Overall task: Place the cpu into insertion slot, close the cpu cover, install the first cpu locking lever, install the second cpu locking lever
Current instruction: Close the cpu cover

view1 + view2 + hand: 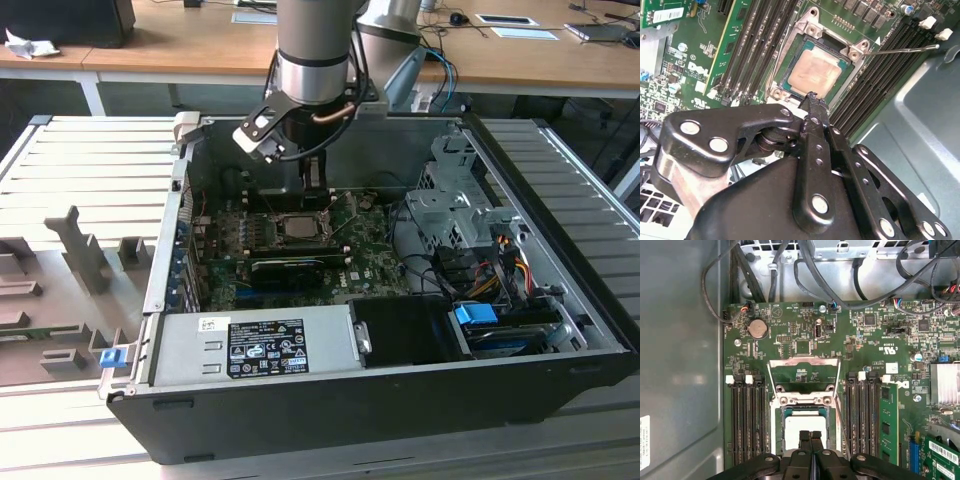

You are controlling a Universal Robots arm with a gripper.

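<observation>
We see the gripper (312, 185) in the upper middle of the exterior view, reaching down into the open computer case (560, 300). Directly beneath it in that picture, a little left of the frame's centre, the cpu (300, 226) lies flat in the insertion slot (300, 208). The long black card (290, 268) runs just below the slot, and the grey power supply (255, 345) fills the lower left middle.

In both wrist views the gripper's two fingers are pressed together with only a thin seam between them, and we see nothing caught in that seam. In the first wrist view the gripper (811, 436) overlaps the near edge of the cpu (801, 426), whose silver-grey top shows beyond the tips inside the slot's metal rim (776, 412). We cannot tell whether the tips touch the chip or hang just above it.

The cpu cover (805, 362) is swung open and lies back on the far side of the slot from the gripper, with green board showing through its window.

In the second wrist view the gripper (813, 100) points at one edge of the slot (856, 51), just beside the cpu (815, 73). A thin locking lever (905, 48) juts out free from the slot's corner across the memory slots (880, 65).
</observation>
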